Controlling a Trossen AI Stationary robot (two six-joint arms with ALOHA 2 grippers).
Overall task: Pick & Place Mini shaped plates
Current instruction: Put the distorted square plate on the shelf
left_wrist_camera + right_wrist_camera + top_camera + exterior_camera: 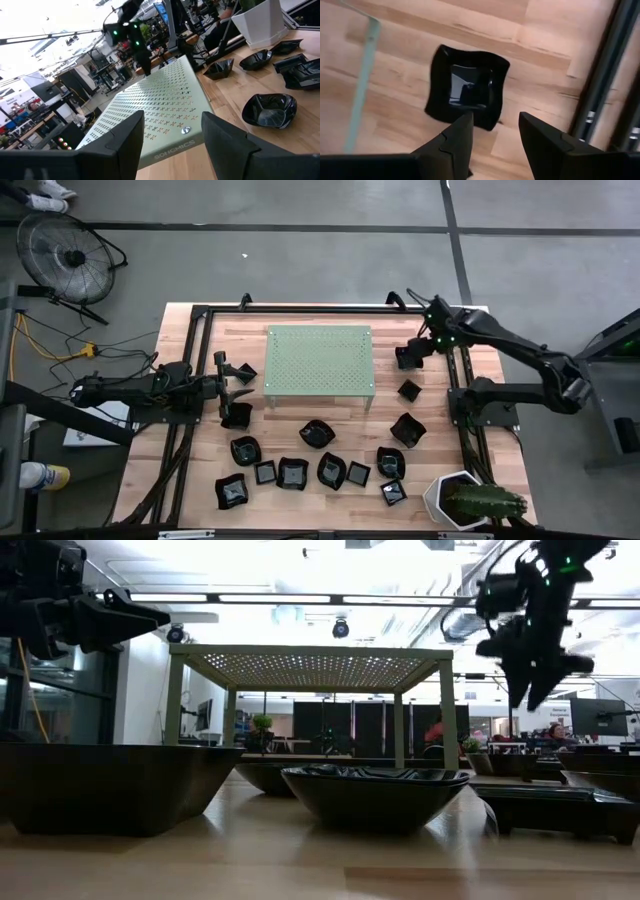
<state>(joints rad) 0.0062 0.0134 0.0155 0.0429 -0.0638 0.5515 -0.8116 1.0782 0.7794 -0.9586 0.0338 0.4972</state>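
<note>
My right end effector (410, 356) hangs with its fingers spread and empty over the bench's (330, 495) far right part, just beside the green rack's (319, 358) right end. Straight under it sits a wavy-edged square plate (467, 88) on bare wood, with the rack's leg (362, 75) to one side and the dark frame rail (600, 80) to the other.

My left end effector (236, 378) is also spread and empty, poised at the rack's left end, with a plate (236, 415) just beside it. In the left wrist view the rack's perforated top fills the space between my fingers (125, 145).

The other plates (318, 434) lie scattered across the near half of the bench, some touching in a loose row, all clear of the rack. A white pot (452, 498) holding a cactus (490, 502) stands at the near right corner, close to the nearest plates. A floor fan (68, 258) sits off the bench, far left.
</note>
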